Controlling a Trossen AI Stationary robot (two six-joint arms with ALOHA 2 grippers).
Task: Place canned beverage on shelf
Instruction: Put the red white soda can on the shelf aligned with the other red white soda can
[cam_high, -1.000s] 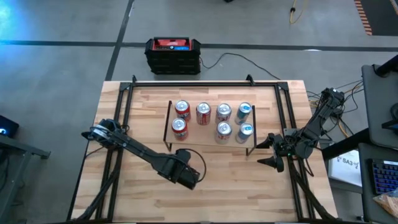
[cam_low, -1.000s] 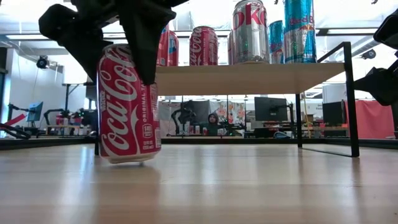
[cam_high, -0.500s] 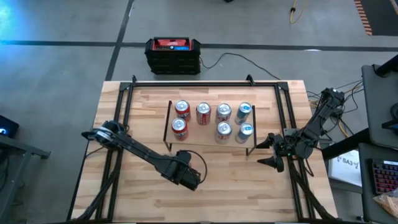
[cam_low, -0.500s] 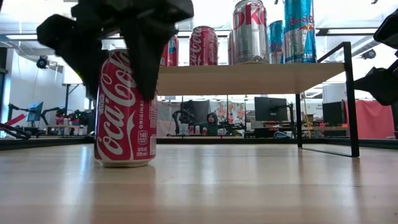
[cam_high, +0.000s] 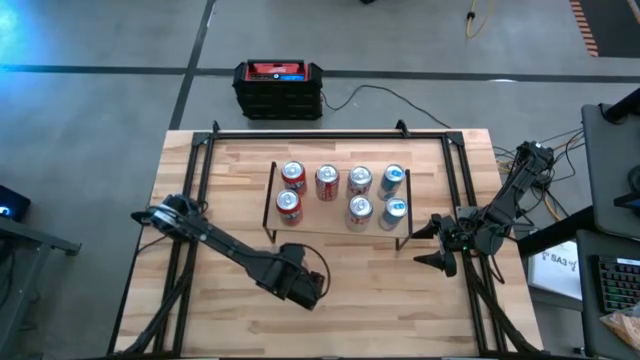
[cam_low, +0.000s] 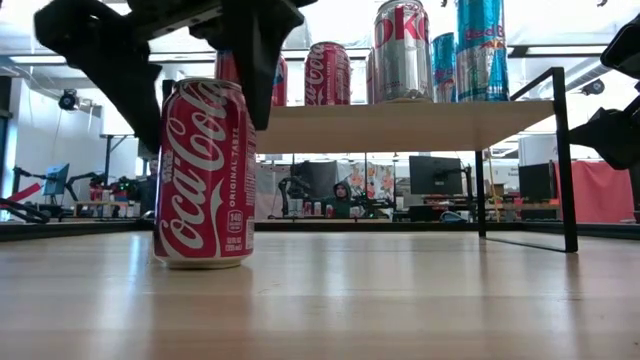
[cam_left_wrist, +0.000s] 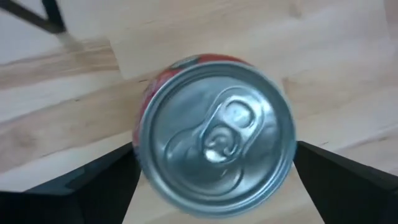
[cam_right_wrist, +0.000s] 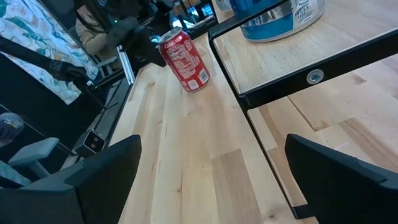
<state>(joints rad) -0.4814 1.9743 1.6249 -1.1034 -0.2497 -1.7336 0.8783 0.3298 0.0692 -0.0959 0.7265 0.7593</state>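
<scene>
Tabletop (cam_high: 230, 330): light wood with black rails, carrying all items below.

Left gripper (cam_low: 190, 60): over the near-left part of the tabletop, in front of the shelf. Fingers spread, one on each side of the red can, with a visible gap to the can wall in the low and left wrist views; nothing pinched.

Red can (cam_low: 205, 172): upright on the tabletop, base flat, lid and pull tab up. Standing in front of the shelf's left end, not on it.

Shelf (cam_high: 335, 225): low light-wood board on thin black legs, mid-tabletop. Holds seven upright cans in two rows, red at left, silver and blue towards the right. Bare board shows in the front row next to the left red can.

Right gripper (cam_high: 428, 245): waiting just beside the shelf's right end, fingers spread, empty.

Progress: seven cans shelved; the red can, judged the last, is left to be gripped, lifted and set on the bare patch.
</scene>
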